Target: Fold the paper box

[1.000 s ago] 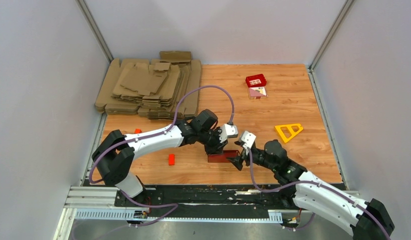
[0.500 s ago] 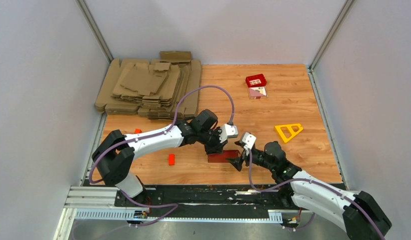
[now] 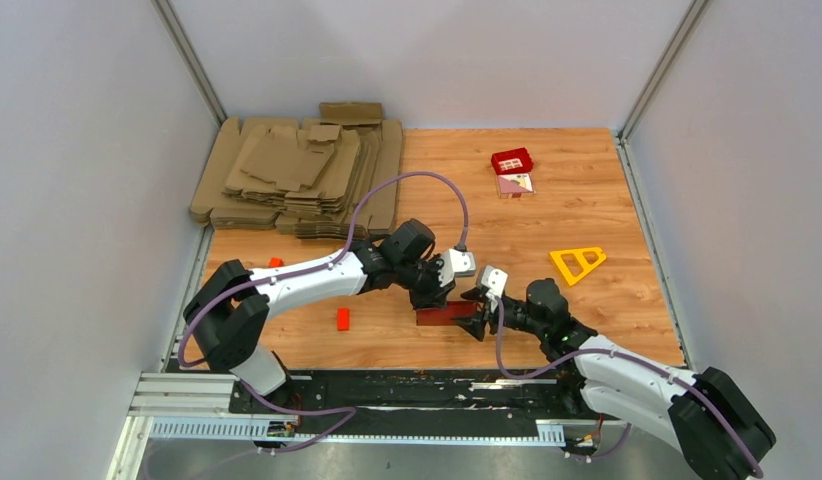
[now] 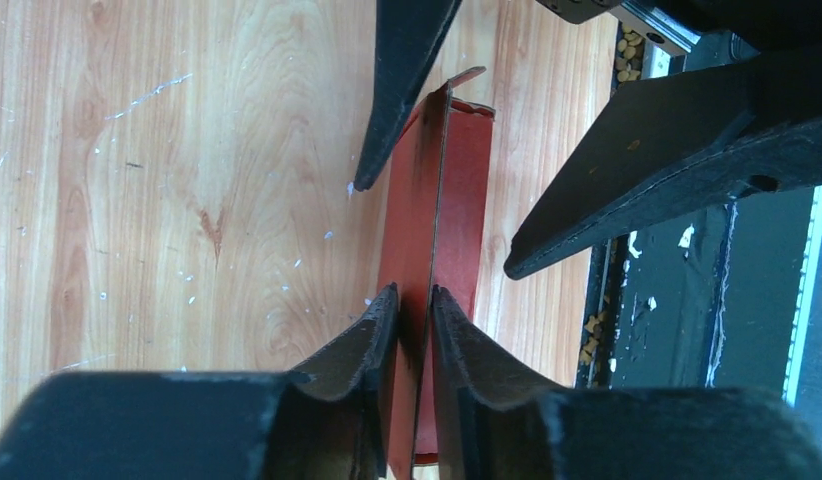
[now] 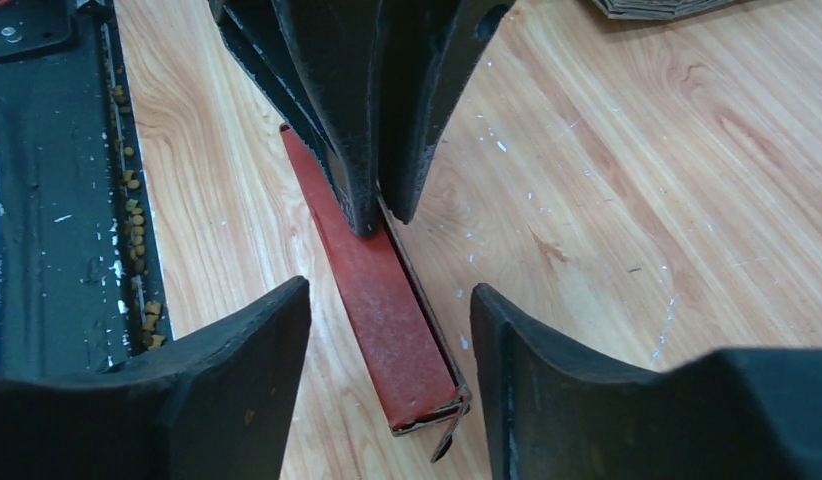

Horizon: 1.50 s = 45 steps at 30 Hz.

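On the pale wood-grain bench [image 3: 587,200], close to its near edge and about midway across, lies the plain red thin-card paper box [image 3: 439,316], half flattened. Our left tool [image 4: 415,300] is clamped on one upright card wall. Our right tool [image 5: 389,290] stands spread, a finger either side of the box's right end — touching nothing we can see. We should hold the left pinch firm and close the right slowly, square to the crease, so the small end flap [image 5: 449,432] tucks rather than buckles.

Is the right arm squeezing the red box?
No, the right fingers stand wide apart, one on each side of the paper box.
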### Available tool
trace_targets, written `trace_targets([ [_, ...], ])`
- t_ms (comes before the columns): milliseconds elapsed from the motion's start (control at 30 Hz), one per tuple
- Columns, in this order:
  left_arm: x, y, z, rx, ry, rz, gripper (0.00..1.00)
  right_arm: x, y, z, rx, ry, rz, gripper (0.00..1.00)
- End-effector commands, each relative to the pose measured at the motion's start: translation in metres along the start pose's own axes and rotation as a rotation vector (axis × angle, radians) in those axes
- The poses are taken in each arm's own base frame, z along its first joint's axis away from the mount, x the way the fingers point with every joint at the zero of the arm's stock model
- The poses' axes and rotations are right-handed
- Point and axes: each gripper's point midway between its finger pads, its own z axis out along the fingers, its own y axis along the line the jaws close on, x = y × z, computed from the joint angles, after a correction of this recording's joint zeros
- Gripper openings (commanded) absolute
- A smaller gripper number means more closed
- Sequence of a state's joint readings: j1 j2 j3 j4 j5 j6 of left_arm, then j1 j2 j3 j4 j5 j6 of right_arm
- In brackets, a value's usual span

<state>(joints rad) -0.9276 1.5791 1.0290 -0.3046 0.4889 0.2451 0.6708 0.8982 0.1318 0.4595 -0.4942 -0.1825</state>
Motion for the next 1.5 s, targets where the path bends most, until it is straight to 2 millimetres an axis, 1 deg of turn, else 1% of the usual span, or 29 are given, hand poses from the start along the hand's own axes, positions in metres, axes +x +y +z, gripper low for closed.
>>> trace_targets([
  [0,0.0,-0.002,-0.004,-0.009,-0.006,0.015,0.28,-0.017,0.004,0.001,-0.035,-0.039,-0.012,0.56],
  [33,-0.002,-0.001,-0.005,-0.018,-0.011,0.012,0.32,-0.017,0.003,0.001,-0.032,-0.036,-0.011,0.54],
  [100,-0.009,0.003,-0.01,-0.049,-0.029,-0.006,0.42,-0.018,0.002,0.0,-0.022,-0.03,-0.006,0.5],
  [200,-0.028,0.006,-0.025,-0.108,-0.086,-0.032,0.51,-0.019,0.0,0.0,-0.012,-0.025,0.005,0.42],
  [300,-0.045,0.012,-0.041,-0.183,-0.146,-0.057,0.59,-0.019,0.001,0.0,-0.016,-0.017,0.017,0.37],
  [400,-0.051,0.022,-0.054,-0.27,-0.173,-0.081,0.66,-0.019,0.002,-0.001,-0.016,-0.014,0.023,0.37],
  [533,-0.049,0.038,-0.077,-0.415,-0.19,-0.153,0.73,-0.022,0.0,-0.001,0.001,-0.012,0.044,0.34],
  [633,-0.043,0.046,-0.094,-0.505,-0.26,-0.258,0.8,-0.027,0.0,-0.003,0.019,-0.026,0.107,0.34],
  [733,-0.028,0.051,-0.106,-0.552,-0.359,-0.373,0.88,-0.035,-0.002,-0.004,0.057,-0.059,0.181,0.34],
  [833,-0.01,0.052,-0.113,-0.569,-0.445,-0.437,0.94,-0.04,-0.006,-0.004,0.11,-0.074,0.226,0.33],
  [933,0.001,0.054,-0.113,-0.556,-0.492,-0.455,0.94,-0.042,-0.002,-0.004,0.107,-0.075,0.233,0.32],
  [1000,0.001,0.057,-0.111,-0.547,-0.51,-0.449,0.94,-0.041,0.003,-0.003,0.088,-0.07,0.219,0.32],
  [1033,0.001,0.058,-0.109,-0.528,-0.518,-0.444,0.92,-0.04,0.003,-0.002,0.087,-0.065,0.208,0.32],
  [1100,-0.007,0.062,-0.107,-0.479,-0.56,-0.422,0.85,-0.036,0.0,-0.002,0.107,-0.047,0.193,0.33],
  [1167,-0.01,0.064,-0.101,-0.42,-0.573,-0.409,0.75,-0.033,-0.002,-0.002,0.117,-0.031,0.176,0.33],
  [1233,-0.014,0.059,-0.094,-0.348,-0.574,-0.365,0.67,-0.031,-0.005,-0.002,0.128,-0.022,0.16,0.33],
  [1333,-0.019,0.05,-0.086,-0.265,-0.579,-0.318,0.59,-0.028,-0.009,-0.001,0.145,-0.011,0.141,0.34],
  [1400,-0.015,0.052,-0.082,-0.266,-0.558,-0.317,0.55,-0.027,-0.01,0.0,0.147,-0.005,0.12,0.34],
  [1467,-0.01,0.054,-0.077,-0.267,-0.533,-0.314,0.53,-0.027,-0.01,0.001,0.138,-0.004,0.112,0.34],
])
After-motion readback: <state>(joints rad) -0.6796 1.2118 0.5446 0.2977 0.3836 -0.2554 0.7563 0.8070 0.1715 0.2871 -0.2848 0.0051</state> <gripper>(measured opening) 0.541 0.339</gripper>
